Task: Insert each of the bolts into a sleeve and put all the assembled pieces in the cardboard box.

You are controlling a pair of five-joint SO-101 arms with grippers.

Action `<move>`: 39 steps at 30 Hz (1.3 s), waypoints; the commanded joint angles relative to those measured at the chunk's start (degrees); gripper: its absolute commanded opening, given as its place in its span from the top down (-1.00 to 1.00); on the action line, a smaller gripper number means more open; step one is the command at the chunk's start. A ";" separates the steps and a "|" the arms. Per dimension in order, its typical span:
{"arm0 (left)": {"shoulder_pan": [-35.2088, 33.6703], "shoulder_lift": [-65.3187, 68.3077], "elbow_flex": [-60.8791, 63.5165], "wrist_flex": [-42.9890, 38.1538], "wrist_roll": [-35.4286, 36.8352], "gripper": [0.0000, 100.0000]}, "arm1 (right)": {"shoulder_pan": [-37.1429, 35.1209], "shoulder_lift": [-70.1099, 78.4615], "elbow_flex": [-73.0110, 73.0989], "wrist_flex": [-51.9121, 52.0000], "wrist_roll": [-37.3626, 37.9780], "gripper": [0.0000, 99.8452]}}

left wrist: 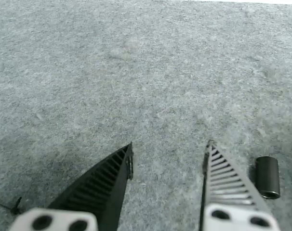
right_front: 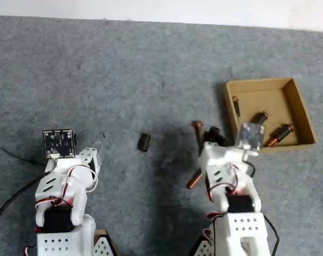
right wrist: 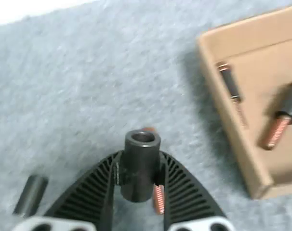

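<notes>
Black cylindrical sleeve (right wrist: 142, 173): upright, bore facing up, pinched at mid-height between the ribbed black jaws of the right claw (right wrist: 141, 156), which is closed on it.

Copper-coloured threaded bolt (right_front: 197, 130): lies on the felt directly at the right claw. Copper shows just past the held sleeve's far side and again between the jaws below it, probably the same bolt.

Second copper bolt (right_front: 194, 180): lies behind the right claw, beside that arm's wrist.

Second black sleeve (right_front: 144, 142): lies loose on its side, between the two claws, just outside one finger of the left claw (left wrist: 167, 168). That claw is spread wide with nothing in it, low over the felt.

Shallow brown cardboard box (right_front: 228, 109): just beyond and to the side of the right claw. Three black-and-copper pieces lie inside.

Grey felt mat (right_front: 124, 69): covers the table under everything.

Step in hand, as judged: joining the held sleeve to a bolt. To do it well, the bolt's thread should line up with the bore before any push. The grip should stay at mid-height so both sleeve ends remain free. A bolt lying flat may need the left claw to lift or steady it. Two bolts appear to remain unsleeved.
</notes>
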 commanded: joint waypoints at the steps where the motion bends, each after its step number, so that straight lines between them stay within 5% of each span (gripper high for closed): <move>1: 0.04 -0.84 -1.89 0.09 -0.62 0.54 | 3.21 -9.45 3.21 -1.63 0.62 0.99; 9: 0.04 -0.84 -1.89 0.09 -0.62 0.54 | 7.25 -29.58 10.68 9.27 0.62 0.99; 16: 0.66 -0.84 -1.89 0.09 -0.62 0.54 | 12.62 -29.41 10.59 14.29 0.35 0.99; 21: 11.12 -0.84 0.66 -1.67 -0.62 0.54 | 15.52 -29.49 10.95 14.29 0.35 0.99; 31: 29.49 -0.84 6.02 -21.98 -0.62 0.54 | 21.93 -29.49 10.95 14.37 0.26 0.99; 39: 40.04 -0.75 1.01 -22.68 -0.53 0.55 | 21.85 -29.49 10.95 14.37 0.26 0.99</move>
